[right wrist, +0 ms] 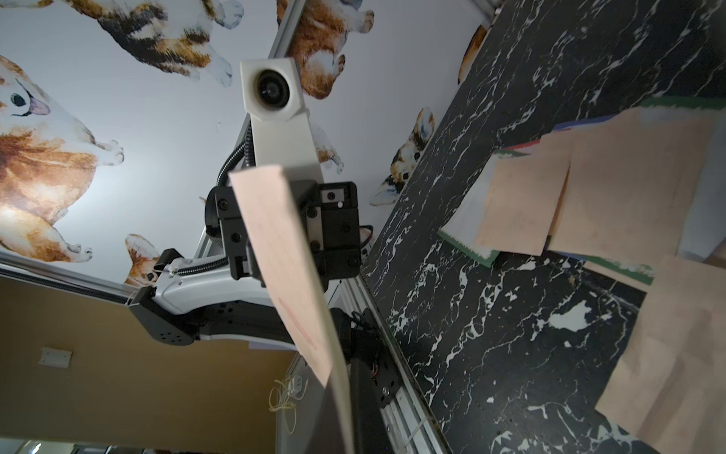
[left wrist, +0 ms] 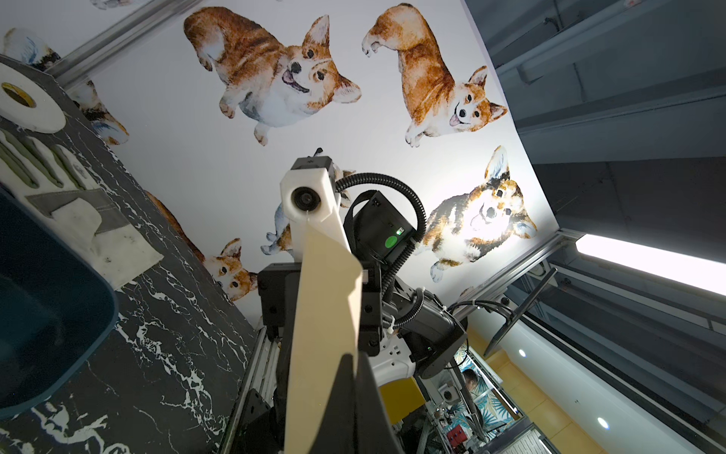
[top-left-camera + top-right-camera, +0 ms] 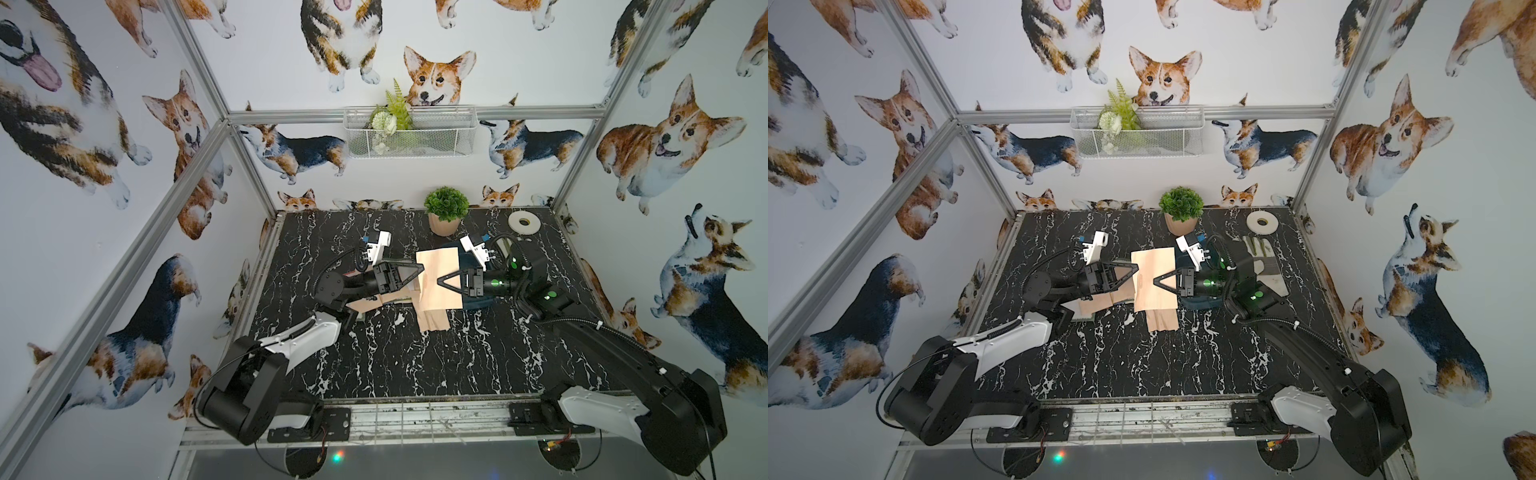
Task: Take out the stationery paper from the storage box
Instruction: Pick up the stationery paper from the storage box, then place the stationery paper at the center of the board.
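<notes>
One peach-tan sheet of stationery paper (image 3: 440, 278) hangs above the table between my two arms. My left gripper (image 3: 420, 269) is shut on its left edge, and my right gripper (image 3: 438, 282) is shut on it from the right. The left wrist view shows the sheet (image 2: 326, 306) edge-on in the left gripper (image 2: 355, 363). In the right wrist view the same sheet (image 1: 283, 255) runs into the right gripper (image 1: 345, 412). More sheets (image 3: 432, 322) lie flat on the table, some under the left arm (image 3: 365, 303). The dark teal storage box (image 2: 59, 314) sits under the right arm, mostly hidden in both top views (image 3: 1200, 303).
A white-and-grey work glove (image 3: 1262, 257) lies beside the box. A white tape roll (image 3: 524, 222) and a potted plant (image 3: 445, 210) stand at the back edge. A white wire basket (image 3: 409, 131) hangs on the back wall. Loose sheets (image 1: 589, 196) overlap on the black marble table (image 3: 395, 365).
</notes>
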Motion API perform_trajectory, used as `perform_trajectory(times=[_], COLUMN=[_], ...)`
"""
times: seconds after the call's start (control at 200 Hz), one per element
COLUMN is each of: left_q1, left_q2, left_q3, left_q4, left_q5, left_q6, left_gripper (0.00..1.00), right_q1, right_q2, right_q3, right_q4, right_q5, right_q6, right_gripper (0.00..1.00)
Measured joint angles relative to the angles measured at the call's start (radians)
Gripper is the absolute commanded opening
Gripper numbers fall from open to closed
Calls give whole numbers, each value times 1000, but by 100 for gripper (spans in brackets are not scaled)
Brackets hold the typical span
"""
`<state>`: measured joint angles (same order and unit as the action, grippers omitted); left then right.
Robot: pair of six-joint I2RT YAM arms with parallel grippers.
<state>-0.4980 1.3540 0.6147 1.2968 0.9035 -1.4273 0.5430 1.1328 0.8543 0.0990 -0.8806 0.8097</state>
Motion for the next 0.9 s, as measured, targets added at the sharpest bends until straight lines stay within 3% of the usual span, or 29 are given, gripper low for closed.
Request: perform_trajectory(times=[0.16, 0.285, 0.385, 0.586, 0.901], left_q1=[0, 1, 4, 2, 2], left_q2=[-89, -197, -315, -573, -891], left_q3=[13, 49, 114, 227, 250], left_q4=[-212, -485, -744, -1295, -1625], left_q5=[9, -6, -62, -338, -739], left_q6=[86, 221, 391, 708, 908], left_gripper=[1, 65, 91, 98, 99], right_q1=[1, 2, -1, 13, 60], right_q2=[-6, -7, 10, 109, 496], right_q3=[10, 13, 20, 90, 343], right_q4=[-52, -72, -98, -103, -149], right_q5=[29, 47, 81, 95, 194], right_q6=[-50, -65, -66, -65, -88], right_gripper=[0, 0, 0, 0, 0])
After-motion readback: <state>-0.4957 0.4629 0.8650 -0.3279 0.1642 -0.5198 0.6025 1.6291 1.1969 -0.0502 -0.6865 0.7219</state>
